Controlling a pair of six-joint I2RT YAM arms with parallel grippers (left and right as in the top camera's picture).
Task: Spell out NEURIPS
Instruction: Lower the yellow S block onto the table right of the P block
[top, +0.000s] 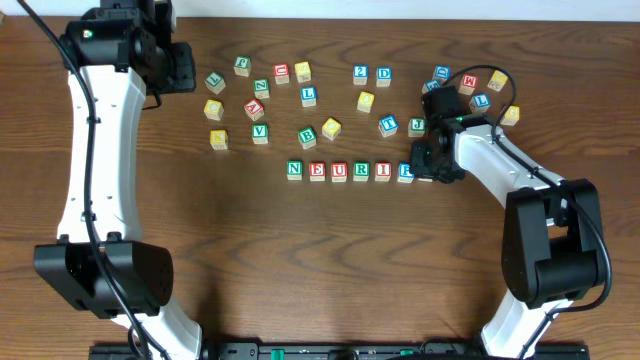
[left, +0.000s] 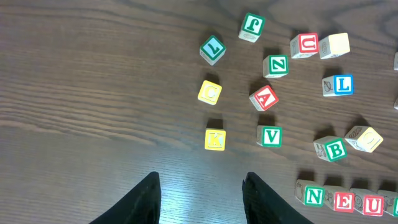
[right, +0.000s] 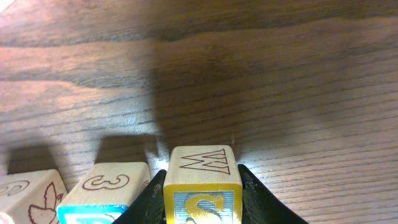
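Note:
A row of wooden cubes lies mid-table: green N (top: 294, 169), red E (top: 317, 171), red U (top: 339, 171), green R (top: 361, 170), red I (top: 383, 171), blue P (top: 405, 171). At the row's right end my right gripper (top: 432, 166) covers the last place. In the right wrist view its jaws (right: 201, 173) press both sides of a yellow-faced S cube (right: 202, 186), which rests on the table beside the blue-faced cube (right: 106, 193). My left gripper (left: 200, 177) hovers open over bare wood at the far left, nothing between its fingers.
Loose cubes are scattered behind the row: K (left: 215, 139), V (left: 270, 136), B (top: 307, 136), L (top: 308, 96), 2 (top: 360, 74), D (top: 384, 75). Several more (top: 470, 85) cluster near the right arm. The right arm's base (top: 550, 250) stands at the front right.

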